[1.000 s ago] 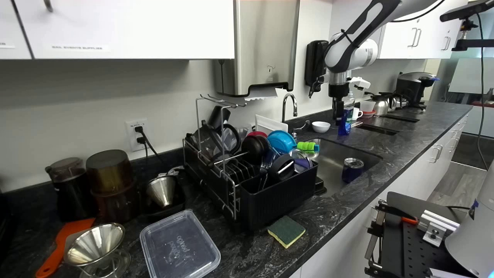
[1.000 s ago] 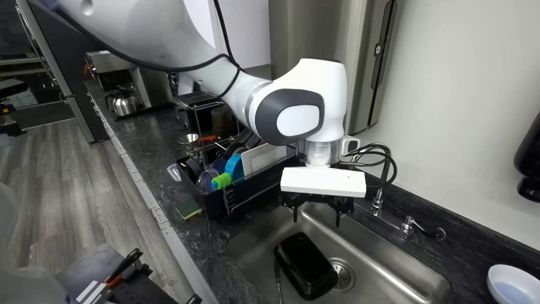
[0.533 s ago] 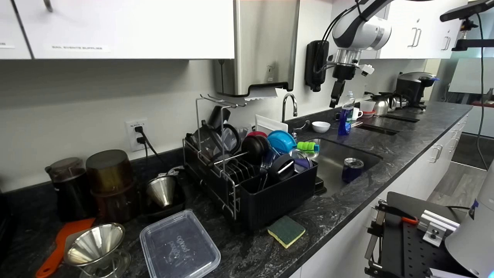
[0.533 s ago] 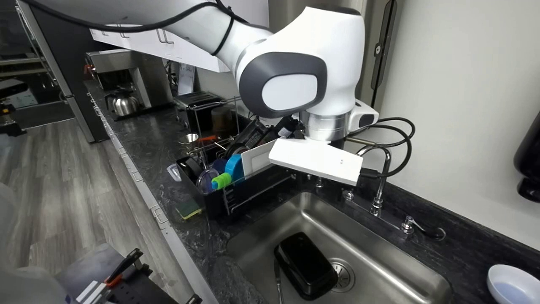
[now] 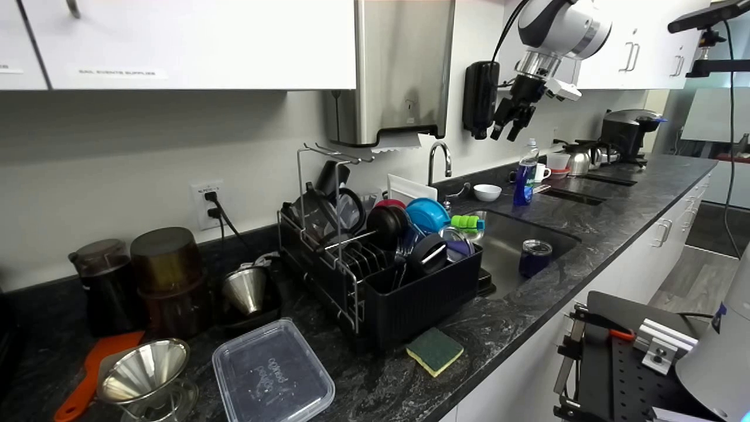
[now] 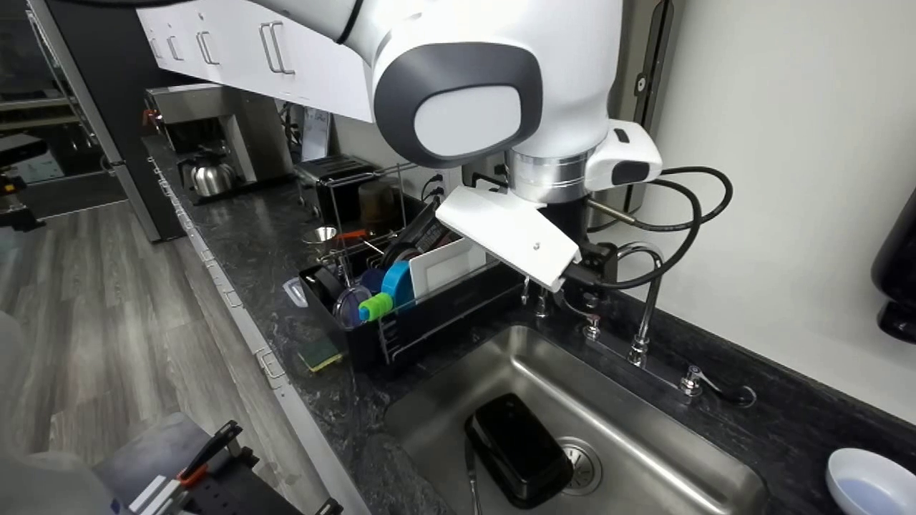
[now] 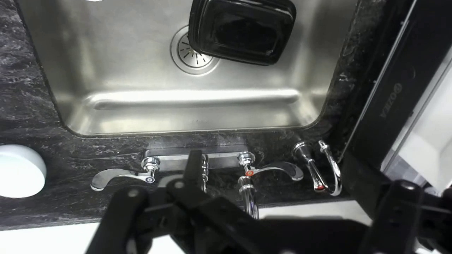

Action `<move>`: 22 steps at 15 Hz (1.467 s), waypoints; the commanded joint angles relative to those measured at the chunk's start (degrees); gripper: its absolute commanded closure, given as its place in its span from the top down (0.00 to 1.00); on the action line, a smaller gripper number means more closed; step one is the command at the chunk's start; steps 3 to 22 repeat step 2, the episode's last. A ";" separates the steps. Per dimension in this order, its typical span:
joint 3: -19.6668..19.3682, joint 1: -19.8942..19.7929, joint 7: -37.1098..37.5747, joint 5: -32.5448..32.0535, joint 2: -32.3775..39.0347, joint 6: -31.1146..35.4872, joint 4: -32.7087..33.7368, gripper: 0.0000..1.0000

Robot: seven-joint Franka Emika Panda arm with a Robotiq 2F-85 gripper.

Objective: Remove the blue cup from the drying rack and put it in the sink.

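My gripper [image 5: 504,135] is open and empty, high above the back of the sink and tilted. In the wrist view its fingers [image 7: 275,162] stand wide apart with the faucet parts beyond. In an exterior view the white camera housing hides its fingertips. The black drying rack [image 5: 425,310] [image 6: 444,300] holds a bright blue round cup or bowl [image 5: 428,214] [image 6: 398,281]; I cannot tell which. A dark blue tumbler with a clear lid [image 5: 535,258] stands in the sink [image 5: 498,234] [image 6: 622,411] [image 7: 134,70], near its front edge.
A black container [image 6: 519,450] [image 7: 243,31] lies in the sink by the drain. A faucet [image 6: 650,307] and handles line the back. A white bowl [image 5: 487,192] and soap bottle [image 5: 526,176] stand beyond. A paper towel dispenser [image 5: 404,64] hangs above; a sponge [image 5: 435,350] lies in front of the rack.
My gripper has risen and tilted, from pointing straight down lower over the sink to higher up by the back wall. The dishes in the rack and the things in the sink have not moved.
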 commanded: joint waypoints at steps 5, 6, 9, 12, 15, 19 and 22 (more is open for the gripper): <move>-1.71 1.78 1.32 -0.29 -0.79 0.44 -0.65 1.00; -1.71 1.78 1.32 -0.29 -0.79 0.44 -0.65 1.00; -1.71 1.78 1.32 -0.29 -0.79 0.44 -0.65 1.00; -1.71 1.78 1.32 -0.29 -0.79 0.44 -0.65 1.00; -1.71 1.78 1.32 -0.29 -0.79 0.44 -0.65 1.00; -1.71 1.78 1.32 -0.29 -0.79 0.44 -0.65 1.00; -1.71 1.78 1.32 -0.29 -0.79 0.44 -0.65 1.00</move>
